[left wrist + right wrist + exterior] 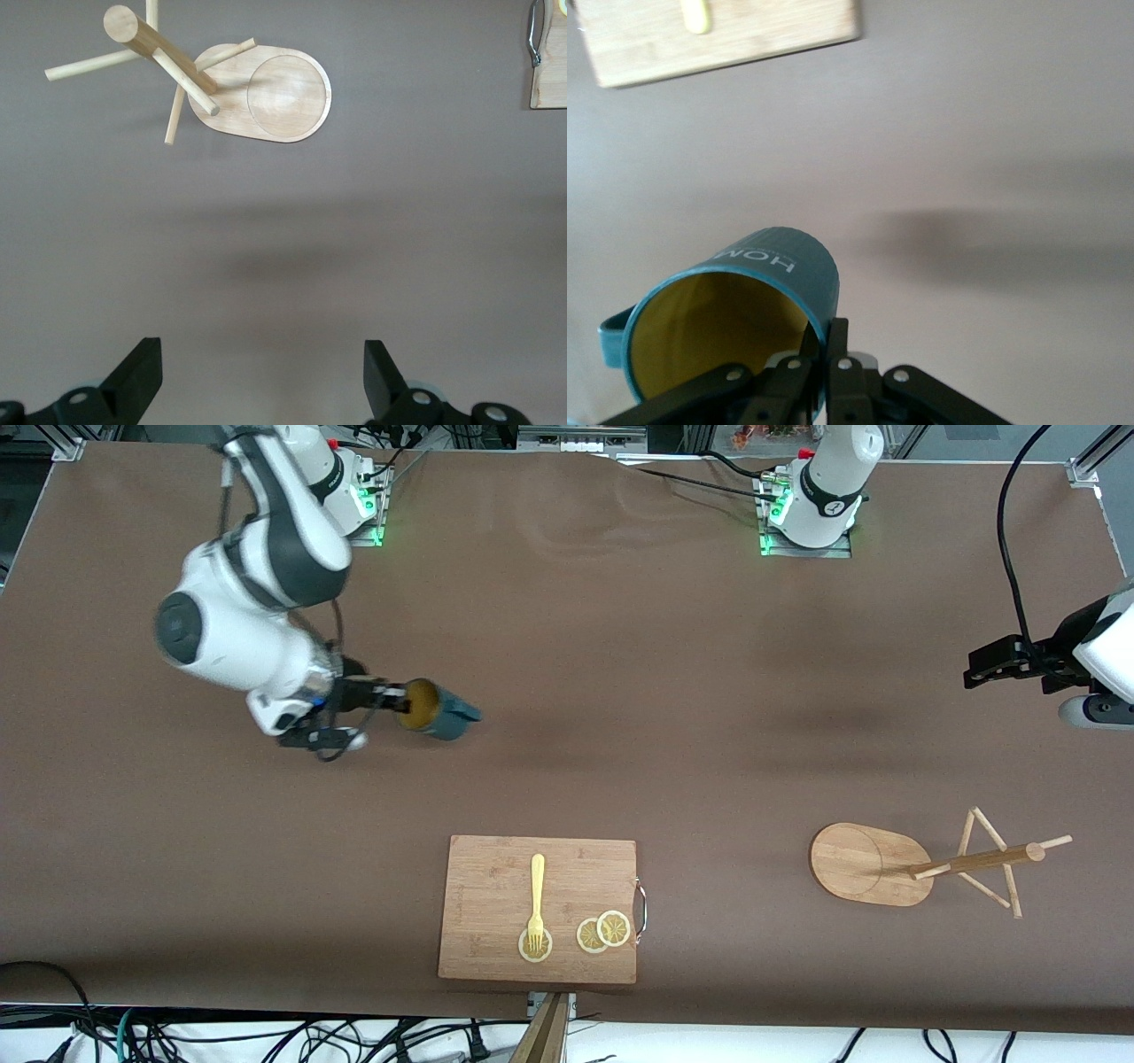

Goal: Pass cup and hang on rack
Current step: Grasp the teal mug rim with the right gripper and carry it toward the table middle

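The cup (438, 713) is dark teal with a mustard-yellow inside. My right gripper (400, 701) is shut on its rim, one finger inside and one outside, and holds it tipped on its side above the table toward the right arm's end. In the right wrist view the cup (757, 305) fills the space by my right gripper (827, 341), its handle at one side. The rack (939, 864), a light wooden mug tree, stands toward the left arm's end; it also shows in the left wrist view (230, 84). My left gripper (979, 673) (263, 376) is open and empty, up over the table at the left arm's end, waiting.
A wooden cutting board (539, 908) with a metal handle lies near the front camera's edge, carrying a yellow fork (536, 899) and lemon slices (602, 932). The board's corner shows in both wrist views (549, 53) (718, 31). Brown tabletop lies between the cup and the rack.
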Robot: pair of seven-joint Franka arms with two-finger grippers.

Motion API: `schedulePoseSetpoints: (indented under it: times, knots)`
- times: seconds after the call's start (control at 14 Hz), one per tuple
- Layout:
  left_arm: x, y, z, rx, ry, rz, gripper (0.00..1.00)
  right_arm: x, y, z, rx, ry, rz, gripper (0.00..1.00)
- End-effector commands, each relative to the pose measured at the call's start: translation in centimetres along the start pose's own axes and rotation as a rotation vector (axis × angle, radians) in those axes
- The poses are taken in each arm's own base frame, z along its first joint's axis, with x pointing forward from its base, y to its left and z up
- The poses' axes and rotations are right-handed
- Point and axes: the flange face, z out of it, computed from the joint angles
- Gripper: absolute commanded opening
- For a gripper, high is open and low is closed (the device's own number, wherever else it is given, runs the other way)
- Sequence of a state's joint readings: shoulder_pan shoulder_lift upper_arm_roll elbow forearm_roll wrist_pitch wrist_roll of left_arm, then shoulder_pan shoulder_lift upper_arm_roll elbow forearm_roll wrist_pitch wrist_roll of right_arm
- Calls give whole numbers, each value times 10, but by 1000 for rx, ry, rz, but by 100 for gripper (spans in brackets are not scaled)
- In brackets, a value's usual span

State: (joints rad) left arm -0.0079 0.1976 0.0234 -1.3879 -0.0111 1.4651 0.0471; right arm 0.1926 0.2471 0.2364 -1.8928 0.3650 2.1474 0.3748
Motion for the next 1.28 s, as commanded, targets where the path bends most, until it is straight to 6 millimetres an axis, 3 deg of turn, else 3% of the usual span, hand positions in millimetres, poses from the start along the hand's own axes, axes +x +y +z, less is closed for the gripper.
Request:
schedulePoseSetpoints:
  times: [0.0,0.14,0.28,0.43,0.64,0.85,1.0,1.21]
  knots:
    - [3,2,-4,12,2,12,100,-18,-70,29,32,44,97,0]
    - [3,4,-4,7,2,15,100,-32,-105,57,11,46,39,0]
    - [4,5,-3,13,0,16,100,-47,-129,87,-64,62,-6,0]
    - [4,6,-3,4,0,22,100,-56,-148,101,-82,110,7,0]
    - [7,6,6,5,-17,21,100,-70,-162,124,-81,124,-32,0]
    - [5,22,6,1,-20,52,100,-68,-164,164,-79,123,-54,0]
    - [6,28,10,-1,-27,64,100,-61,-170,174,-74,122,-57,0]
    - [5,53,22,-43,-53,104,100,-57,-165,187,-127,143,-107,0]
